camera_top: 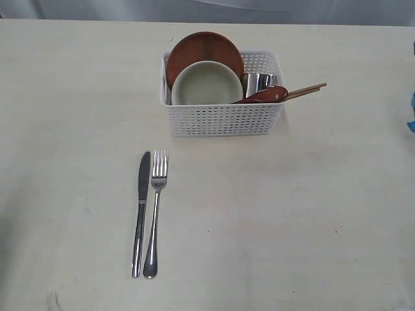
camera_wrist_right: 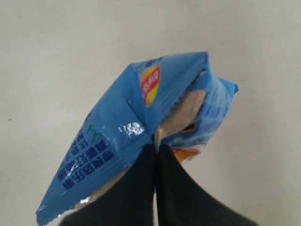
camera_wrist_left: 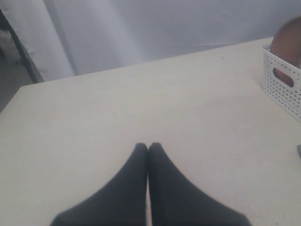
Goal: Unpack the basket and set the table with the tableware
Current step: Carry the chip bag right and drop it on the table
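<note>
Seeing the basket [camera_top: 224, 120] standing at the far middle of the table [camera_top: 292, 214]; holding the plate [camera_top: 204, 48] on edge against its back wall, with the bowl [camera_top: 206, 84] leaning in front and covering the plate's lower part; showing only a slice of the cup [camera_top: 258, 82] behind the bowl's rim; letting the spoon [camera_top: 269, 95] and the chopsticks [camera_top: 308, 91] poke out over the right wall, their inner ends hidden inside.

Lying on the table nearer the camera and well apart from the basket: the knife [camera_top: 141, 207] and the fork [camera_top: 155, 214], side by side, handles toward the near edge.

Catching, from the left wrist, just one corner of the basket and a blurred arc of the plate; left tool [camera_wrist_left: 148, 148] hovering over bare table, fingers pressed together on nothing.

Pinching a blue snack bag [camera_wrist_right: 122, 122] at its crinkled edge: the right tool [camera_wrist_right: 156, 146], fingers closed tight; showing in the exterior view only as a blue sliver cut off at the right edge.
</note>
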Motion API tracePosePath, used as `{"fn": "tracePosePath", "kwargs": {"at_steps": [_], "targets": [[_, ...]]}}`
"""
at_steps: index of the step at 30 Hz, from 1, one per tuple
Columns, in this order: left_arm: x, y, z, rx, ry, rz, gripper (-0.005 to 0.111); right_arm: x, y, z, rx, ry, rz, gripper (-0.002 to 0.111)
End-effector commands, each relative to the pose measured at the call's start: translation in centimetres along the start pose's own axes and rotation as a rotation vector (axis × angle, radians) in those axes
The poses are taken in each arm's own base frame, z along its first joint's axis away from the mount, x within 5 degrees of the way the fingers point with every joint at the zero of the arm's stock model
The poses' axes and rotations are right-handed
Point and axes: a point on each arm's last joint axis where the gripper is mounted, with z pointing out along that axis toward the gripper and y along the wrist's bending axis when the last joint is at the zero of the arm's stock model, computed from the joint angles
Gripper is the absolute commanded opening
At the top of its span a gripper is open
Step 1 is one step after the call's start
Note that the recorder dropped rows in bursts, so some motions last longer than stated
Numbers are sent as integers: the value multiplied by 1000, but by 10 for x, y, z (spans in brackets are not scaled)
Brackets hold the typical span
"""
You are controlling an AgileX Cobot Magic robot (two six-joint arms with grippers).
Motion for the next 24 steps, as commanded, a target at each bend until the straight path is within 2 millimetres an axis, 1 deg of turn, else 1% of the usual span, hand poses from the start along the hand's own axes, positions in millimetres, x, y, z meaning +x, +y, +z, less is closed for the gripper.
{"fn": "tracePosePath", "kwargs": {"at_steps": [1, 5, 8, 12, 13, 15, 18, 20, 22, 24], "targets": [[0, 0, 0, 5, -12, -1, 0, 5, -18, 14, -30, -20, 64, 0], [0, 0, 0, 5, -12, -1, 0, 5, -9, 23, -110, 5, 51, 0], [0, 0, 0, 5, -12, -1, 0, 6, -8, 29, -117, 37, 53, 0], [0, 0, 0, 5, -12, -1, 0, 7, -7, 30, -123, 52, 54, 1], [0, 0, 0, 5, -12, -1, 0, 6, -6, 28, -133, 46, 51, 5], [0, 0, 0, 5, -12, -1, 0, 5, -3, 26, -170, 42, 48, 16], [0, 0, 0, 5, -12, -1, 0, 5, 1, 25, -213, 50, 41, 39], [0, 0, 0, 5, -12, -1, 0, 4, 1, 24, -218, 48, 39, 50], [0, 0, 0, 5, -12, -1, 0, 3, 3, 21, -241, 49, 45, 52], [0, 0, 0, 5, -12, -1, 0, -1, 11, 15, -339, 25, 33, 51]]}}
